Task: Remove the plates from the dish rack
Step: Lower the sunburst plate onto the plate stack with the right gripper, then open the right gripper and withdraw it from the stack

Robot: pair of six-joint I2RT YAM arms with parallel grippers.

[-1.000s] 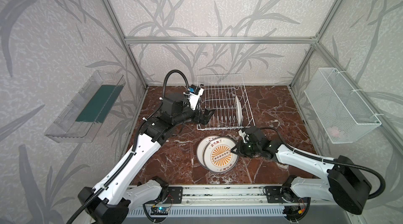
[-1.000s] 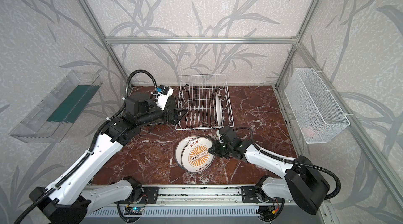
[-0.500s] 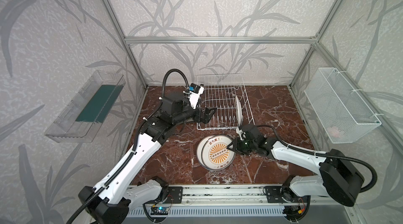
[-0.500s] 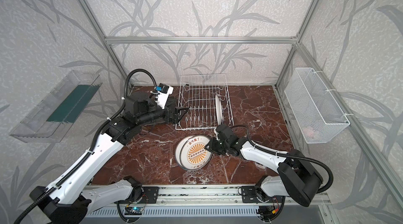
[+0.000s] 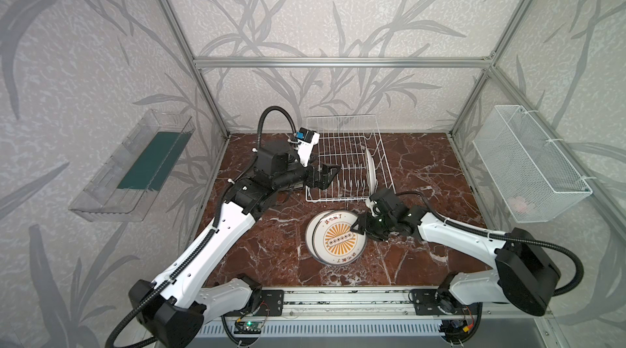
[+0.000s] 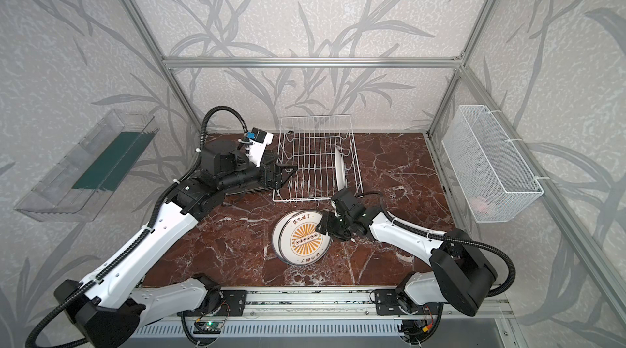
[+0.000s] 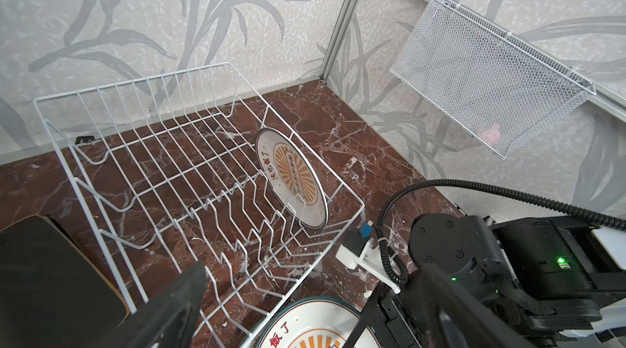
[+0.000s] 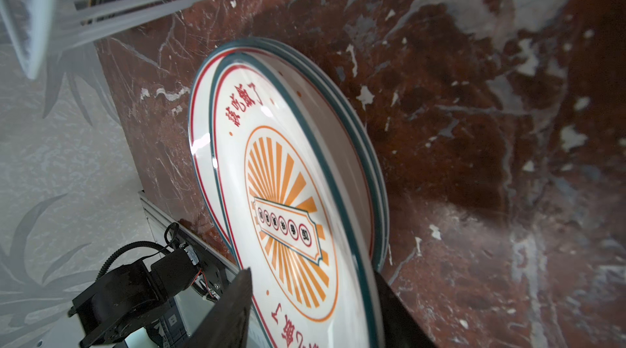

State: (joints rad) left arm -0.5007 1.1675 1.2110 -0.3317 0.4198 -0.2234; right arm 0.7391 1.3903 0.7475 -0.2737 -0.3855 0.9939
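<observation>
Plates at the right gripper: the right gripper has its jaws parted on either side of the rim of the top plate. Whether either finger touches the rim cannot be told.
Top plate: round and white, printed face up, it lies on the stack of plates on the table.
Left gripper: the left gripper gapes wide and holds nothing, at the near left corner of the dish rack.
Dish rack: it stands at the back of the table, just behind the stack.
Racked plate: one round racked plate stands on edge between tines at the rack's right end, leaning.
Black object: a black object lies flat just beside the rack.
Walls: mesh basket on the right, clear tray on the left.
</observation>
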